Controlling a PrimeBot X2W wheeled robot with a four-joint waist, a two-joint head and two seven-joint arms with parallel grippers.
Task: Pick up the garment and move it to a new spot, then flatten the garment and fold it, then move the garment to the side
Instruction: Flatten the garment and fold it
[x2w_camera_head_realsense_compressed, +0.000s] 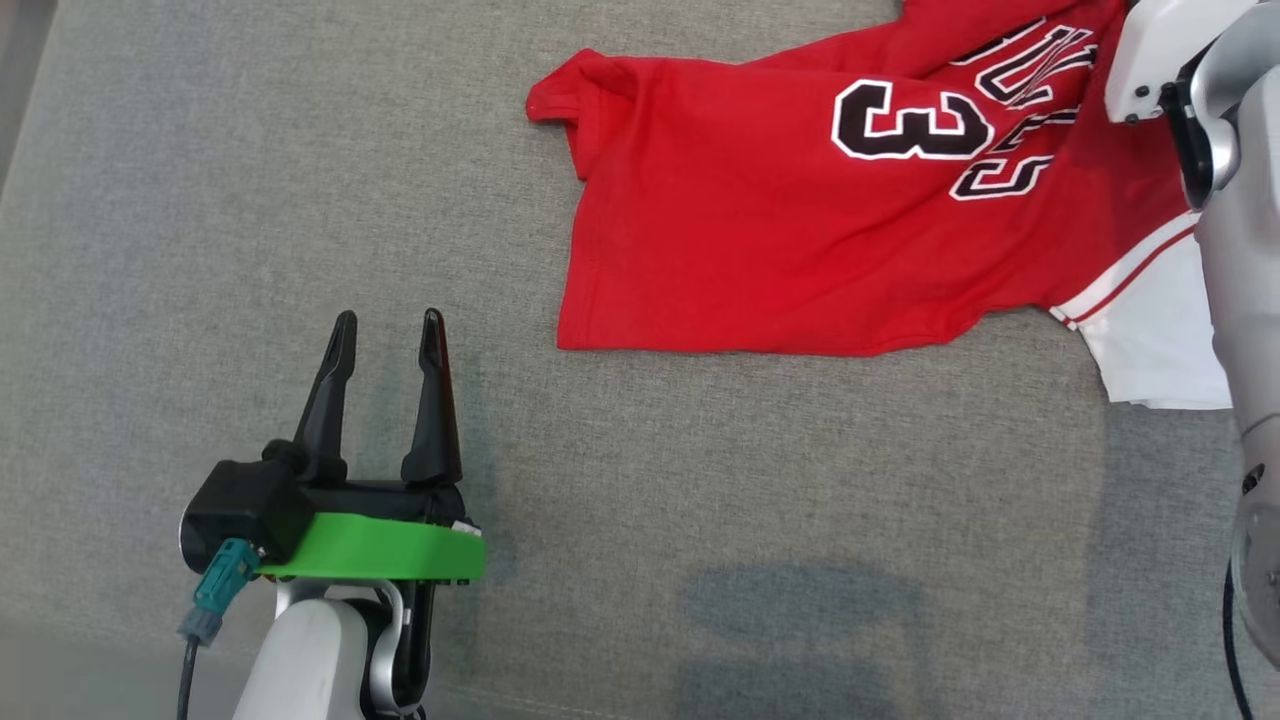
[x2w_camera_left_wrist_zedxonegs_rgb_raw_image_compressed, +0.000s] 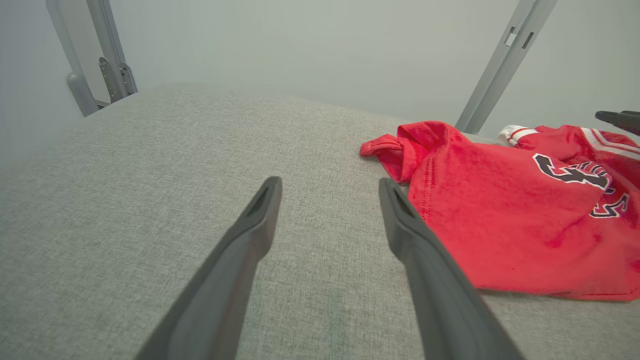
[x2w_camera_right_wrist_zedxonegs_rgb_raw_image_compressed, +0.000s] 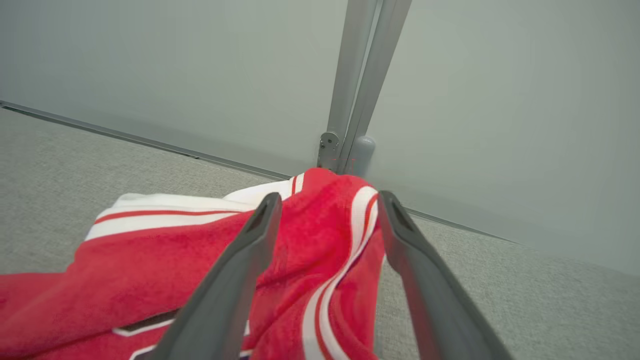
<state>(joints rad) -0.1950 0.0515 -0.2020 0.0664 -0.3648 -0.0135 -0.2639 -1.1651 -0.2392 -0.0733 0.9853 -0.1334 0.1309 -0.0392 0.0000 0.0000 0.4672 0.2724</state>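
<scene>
Garment (x2w_camera_head_realsense_compressed: 780, 230): you count one, a red knitted jersey lying rumpled on the far right of the surface. Its left hem runs straight, and one sleeve corner juts out at the far left.
Print (x2w_camera_head_realsense_compressed: 905, 122): you see one black numeral 3 with a white outline. The black-and-white characters beside it are folded over and cannot be read.
Trim (x2w_camera_head_realsense_compressed: 1150, 340): one white panel edged with thin red stripes, at the near right corner of the jersey and partly hidden by the forearm.
Left gripper (x2w_camera_head_realsense_compressed: 388, 322): one, at the near left, well apart from the jersey. Its two long, dark, tapered fingers stand spread, with bare surface showing between them.
Right gripper (x2w_camera_right_wrist_zedxonegs_rgb_raw_image_compressed: 327, 201): one. In the right wrist view you see its two fingers spread wide, with a raised fold of red cloth and white stripes between them. You cannot tell whether either finger touches the cloth.
Forearm (x2w_camera_head_realsense_compressed: 1235, 250): one pale, smooth casing along the right edge of the head view, over the jersey.
Collar (x2w_camera_head_realsense_compressed: 390, 550): one bright green band, smooth and curved, behind the left fingers.
Surface (x2w_camera_head_realsense_compressed: 200, 200): one flat grey sheet of coarse woven fabric.
Struts (x2w_camera_right_wrist_zedxonegs_rgb_raw_image_compressed: 357, 75): two grey metal bars that meet at a bracket on the far edge.
Wall (x2w_camera_left_wrist_zedxonegs_rgb_raw_image_compressed: 300, 40): pale grey, plain and smooth.
</scene>
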